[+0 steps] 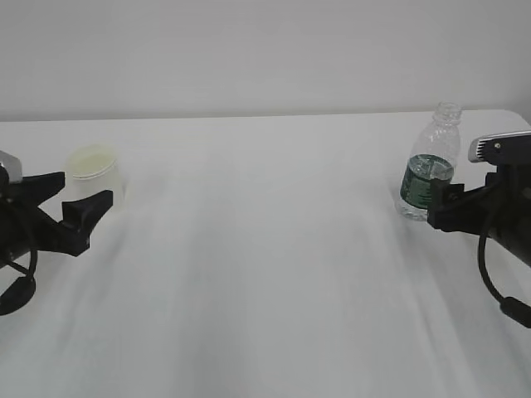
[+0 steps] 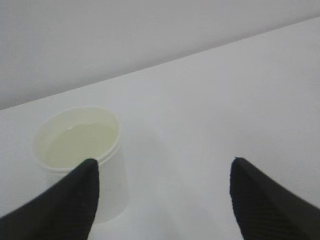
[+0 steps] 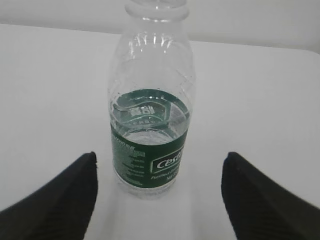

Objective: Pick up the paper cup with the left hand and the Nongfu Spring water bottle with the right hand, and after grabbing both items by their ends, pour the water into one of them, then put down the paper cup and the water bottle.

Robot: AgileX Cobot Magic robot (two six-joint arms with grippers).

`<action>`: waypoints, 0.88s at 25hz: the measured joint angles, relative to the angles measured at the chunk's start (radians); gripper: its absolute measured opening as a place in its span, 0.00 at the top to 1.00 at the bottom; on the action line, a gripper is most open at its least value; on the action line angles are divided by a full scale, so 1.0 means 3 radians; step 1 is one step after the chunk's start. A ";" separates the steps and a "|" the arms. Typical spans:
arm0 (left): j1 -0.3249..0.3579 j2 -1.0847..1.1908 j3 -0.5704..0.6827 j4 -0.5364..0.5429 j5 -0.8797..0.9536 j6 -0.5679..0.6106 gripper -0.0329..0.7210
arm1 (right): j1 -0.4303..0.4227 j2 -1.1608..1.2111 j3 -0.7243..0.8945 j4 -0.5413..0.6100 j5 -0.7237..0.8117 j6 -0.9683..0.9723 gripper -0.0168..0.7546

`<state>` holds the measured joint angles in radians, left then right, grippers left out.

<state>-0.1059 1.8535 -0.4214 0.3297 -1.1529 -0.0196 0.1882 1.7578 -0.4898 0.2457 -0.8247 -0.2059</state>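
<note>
The white paper cup (image 1: pixel 94 170) stands upright at the left of the table, holding pale yellowish water (image 2: pixel 75 142). My left gripper (image 1: pixel 85 189) is open just in front of it. In the left wrist view the cup (image 2: pixel 102 175) sits behind the left fingertip (image 2: pixel 82 187), not between the fingers, and the gripper (image 2: pixel 162 165) holds nothing. The water bottle (image 1: pixel 430 166) stands upright and capless at the right, with water up to its green label. My right gripper (image 3: pixel 159 157) is open, and the bottle (image 3: pixel 150 125) stands just beyond its fingertips, centred and untouched.
A white table (image 1: pixel 265 249) runs the full width, with a plain pale wall behind its far edge. Between the cup and the bottle only bare tabletop shows. The table's rounded far right corner lies just behind the bottle.
</note>
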 joint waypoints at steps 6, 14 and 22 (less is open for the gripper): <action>0.0000 -0.0117 0.0110 -0.0588 0.0000 0.0202 0.18 | 0.0000 -0.0007 0.0076 -0.0010 -0.0051 0.0000 0.22; 0.0000 -0.0339 0.0161 -0.0950 0.0000 0.0301 0.18 | 0.0000 -0.0007 0.0247 0.0178 -0.0382 0.0000 0.22; 0.0000 -0.0434 0.0163 -0.1059 0.0000 0.0356 0.18 | 0.0000 -0.0007 0.0344 0.0245 -0.0614 -0.0224 0.22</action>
<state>-0.1059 1.7233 -0.3726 0.0121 -1.1529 0.0872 0.1882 1.7556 -0.3865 0.3191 -1.0090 -0.2732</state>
